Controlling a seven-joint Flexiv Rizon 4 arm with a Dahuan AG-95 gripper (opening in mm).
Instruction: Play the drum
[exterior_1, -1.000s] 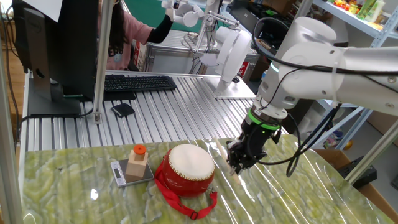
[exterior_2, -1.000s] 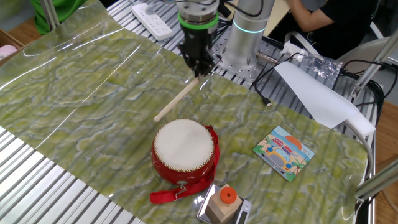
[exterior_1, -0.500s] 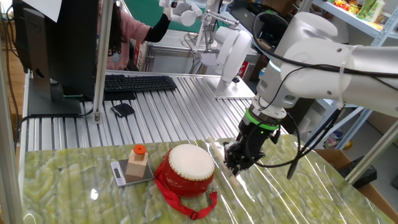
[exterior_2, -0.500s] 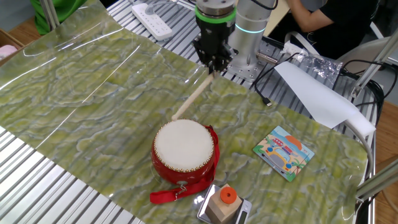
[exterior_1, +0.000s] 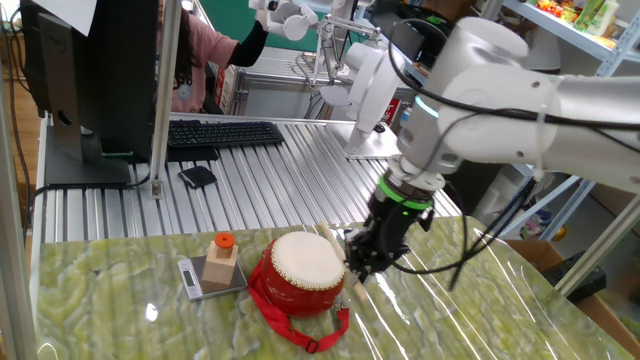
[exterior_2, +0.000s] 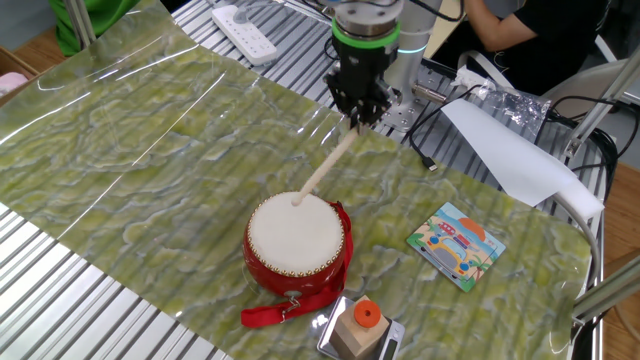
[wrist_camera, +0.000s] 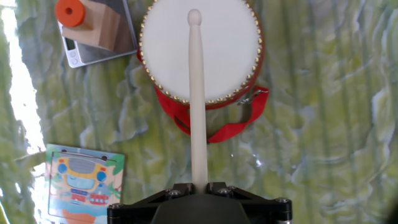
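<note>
The drum (exterior_1: 300, 272) has a glossy red body, a cream skin and a red strap; it stands on the green mat, also in the other fixed view (exterior_2: 295, 240) and the hand view (wrist_camera: 230, 50). My gripper (exterior_1: 358, 262) (exterior_2: 360, 108) (wrist_camera: 199, 185) is shut on a pale wooden drumstick (wrist_camera: 198, 99) (exterior_2: 325, 170). The stick reaches from the gripper over the drum, and its tip (wrist_camera: 194, 15) (exterior_2: 297, 199) lies over the skin. I cannot tell whether the tip touches the skin.
A wooden block with an orange cap (exterior_1: 222, 258) (wrist_camera: 87, 22) stands on a small scale left of the drum. A picture card (exterior_2: 457, 245) (wrist_camera: 84, 180) lies on the mat. A keyboard (exterior_1: 215, 133), a monitor and a person are behind the table.
My gripper has moved sideways toward the drum with the stick. The stick's tip, earlier beside the drum, now sits over the skin.
</note>
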